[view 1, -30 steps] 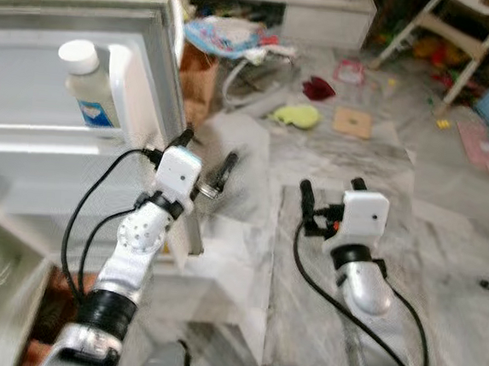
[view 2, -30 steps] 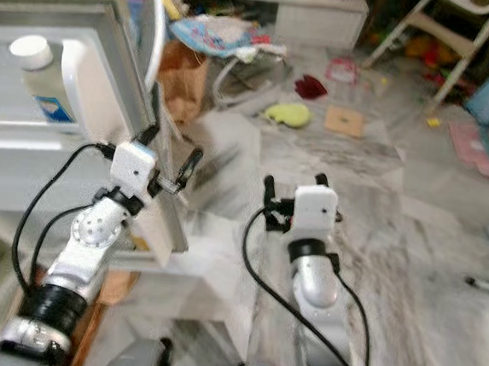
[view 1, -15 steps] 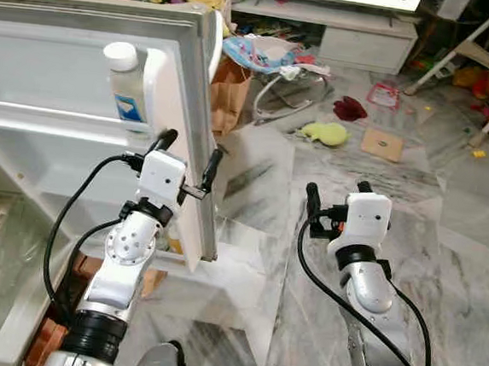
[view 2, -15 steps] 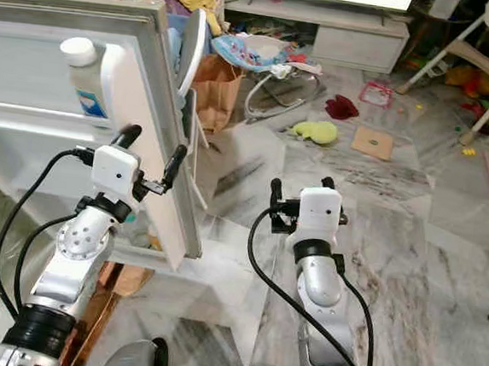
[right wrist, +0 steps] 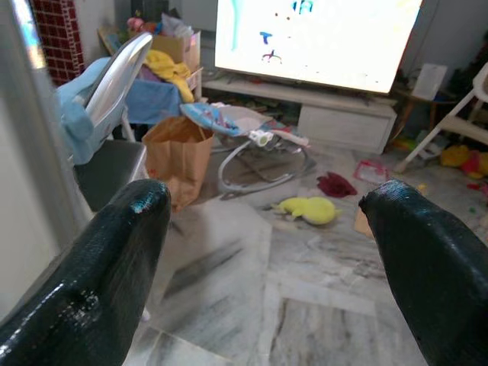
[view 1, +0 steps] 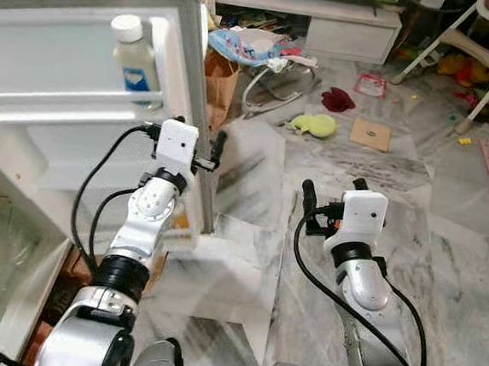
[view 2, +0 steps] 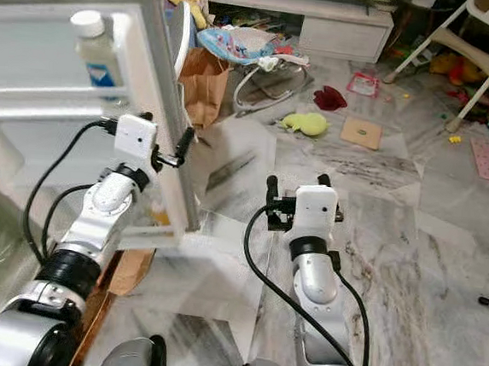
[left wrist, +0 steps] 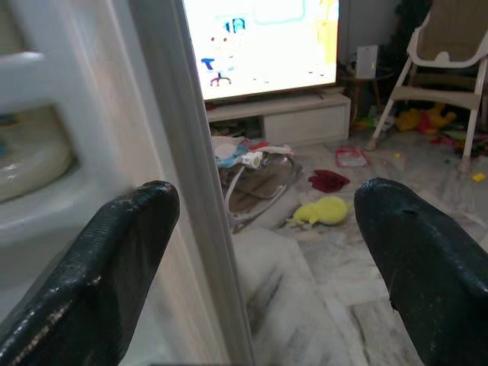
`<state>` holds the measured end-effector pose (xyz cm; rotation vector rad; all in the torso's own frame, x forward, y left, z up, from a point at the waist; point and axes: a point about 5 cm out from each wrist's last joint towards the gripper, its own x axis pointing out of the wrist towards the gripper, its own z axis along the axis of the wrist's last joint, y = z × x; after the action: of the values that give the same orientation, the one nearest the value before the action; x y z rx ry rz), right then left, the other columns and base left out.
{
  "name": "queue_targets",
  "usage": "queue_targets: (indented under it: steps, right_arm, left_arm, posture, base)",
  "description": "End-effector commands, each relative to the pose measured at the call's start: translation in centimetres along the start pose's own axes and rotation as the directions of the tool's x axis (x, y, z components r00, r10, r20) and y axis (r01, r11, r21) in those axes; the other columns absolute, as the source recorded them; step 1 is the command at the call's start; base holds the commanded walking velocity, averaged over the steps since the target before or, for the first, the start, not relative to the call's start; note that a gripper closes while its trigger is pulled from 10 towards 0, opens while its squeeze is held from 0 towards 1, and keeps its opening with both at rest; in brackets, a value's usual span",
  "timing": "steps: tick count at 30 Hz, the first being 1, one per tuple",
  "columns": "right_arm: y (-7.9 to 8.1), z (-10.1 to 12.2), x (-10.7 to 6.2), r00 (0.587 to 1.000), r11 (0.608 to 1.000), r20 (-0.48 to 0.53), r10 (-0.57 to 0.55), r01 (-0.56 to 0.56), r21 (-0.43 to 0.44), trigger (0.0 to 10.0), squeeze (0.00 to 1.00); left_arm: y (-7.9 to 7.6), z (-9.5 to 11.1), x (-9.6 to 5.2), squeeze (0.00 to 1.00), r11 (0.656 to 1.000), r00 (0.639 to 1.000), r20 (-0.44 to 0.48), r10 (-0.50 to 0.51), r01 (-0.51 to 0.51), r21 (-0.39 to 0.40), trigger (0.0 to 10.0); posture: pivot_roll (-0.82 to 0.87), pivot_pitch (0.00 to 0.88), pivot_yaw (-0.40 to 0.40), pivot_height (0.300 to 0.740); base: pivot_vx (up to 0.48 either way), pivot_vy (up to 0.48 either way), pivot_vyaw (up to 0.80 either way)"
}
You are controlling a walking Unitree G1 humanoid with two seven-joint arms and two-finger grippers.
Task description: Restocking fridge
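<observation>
1. The fridge door (view 1: 81,92) stands wide open on the left. Its free edge now lies between the spread fingers of the left pincer (view 1: 199,139). Half a second ago the same pincer straddled that edge, so the hold has not changed; the whole view has shifted, which is the camera's doing.
2. I judge the step to be swinging the door, with no restocking begun: neither pincer carries anything.
3. A white-capped bottle (view 1: 142,52) stands on the door's upper shelf, close to the left pincer.
4. The right pincer (view 1: 331,191) hovers over the marble floor (view 1: 446,226), fingers spread and empty.
5. The left wrist view shows the door edge (left wrist: 187,175) running between both fingers without clear contact, which the head views leave uncertain.
6. The right wrist view adds a brown paper bag (right wrist: 177,156) and a yellow toy (right wrist: 309,209).
</observation>
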<state>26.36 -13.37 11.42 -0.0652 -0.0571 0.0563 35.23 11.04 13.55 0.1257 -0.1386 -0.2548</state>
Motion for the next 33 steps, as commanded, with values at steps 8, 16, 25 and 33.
queue_targets:
  steps: [8, 16, 25, 33]
  right_arm:
    - [0.0, -0.3, 0.1, 0.999, 1.0, -0.033, 0.026, -0.026, 0.004, 10.0, 0.0]
    - [-0.3, -0.1, 0.7, 0.998, 0.994, -0.05, -0.024, 0.019, -0.103, 10.0, 0.0]
    - [0.5, 0.6, 0.3, 0.997, 0.996, -0.01, 0.078, -0.077, 0.05, 10.0, 0.0]
    - [-0.7, 0.3, 0.3, 1.0, 0.999, -0.019, -0.023, 0.024, 0.04, 10.0, 0.0]
  left_arm:
    - [2.1, -1.7, -3.4, 0.0, 0.998, 0.998, -0.03, 0.051, -0.049, 0.046, 10.0]
    - [3.4, -2.1, -6.1, 0.0, 0.994, 0.995, -0.05, 0.087, -0.083, 0.067, 10.0]
    - [2.7, -2.3, -6.0, 0.0, 0.996, 0.993, -0.084, 0.084, -0.081, 0.04, 10.0]
    - [1.5, -3.1, -5.7, 0.0, 0.999, 0.994, -0.097, 0.048, -0.047, 0.016, 10.0]
  posture:
    - [-0.03, 0.121, 0.019, 0.74]
    - [-0.02, 0.145, 0.018, 0.74]
    - [-0.05, 0.118, 0.024, 0.74]
    - [-0.08, 0.085, 0.024, 0.74]
  base:
    - [0.0, 0.0, 0.0]
    - [0.0, -0.332, 0.0]
    - [0.0, -0.469, 0.0]
    - [0.033, -0.42, -0.36]
